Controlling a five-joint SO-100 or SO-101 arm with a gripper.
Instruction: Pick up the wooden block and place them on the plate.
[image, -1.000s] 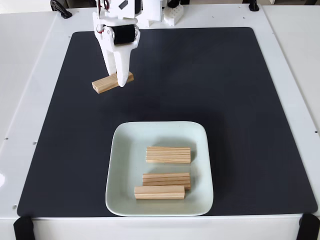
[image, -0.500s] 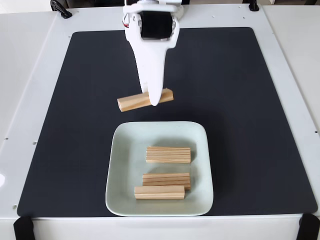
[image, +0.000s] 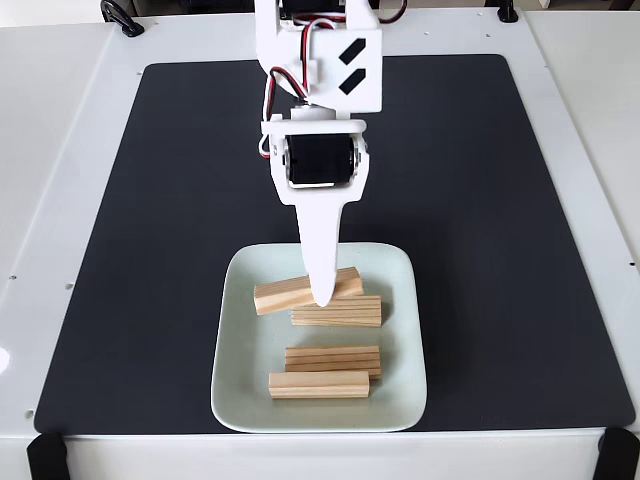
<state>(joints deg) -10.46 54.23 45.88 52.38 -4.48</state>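
Note:
In the fixed view my white gripper (image: 323, 292) reaches down over the far part of the pale mint plate (image: 238, 340), shut on a light wooden block (image: 285, 293) that it holds crosswise and slightly tilted. That block hangs just above, or touches, another wooden block (image: 350, 313) lying in the plate. Two more blocks lie nearer the front of the plate: one (image: 332, 357) in the middle and one (image: 318, 384) closest to the front rim.
The plate sits on a black mat (image: 480, 200) that covers a white table (image: 50, 150). The arm's base stands at the far edge, top centre. Black clamps show at the table's front corners.
The gripper has carried the block from the far left of the mat, right and toward the front, to a spot over the plate's far half. The three blocks in the plate have not moved.

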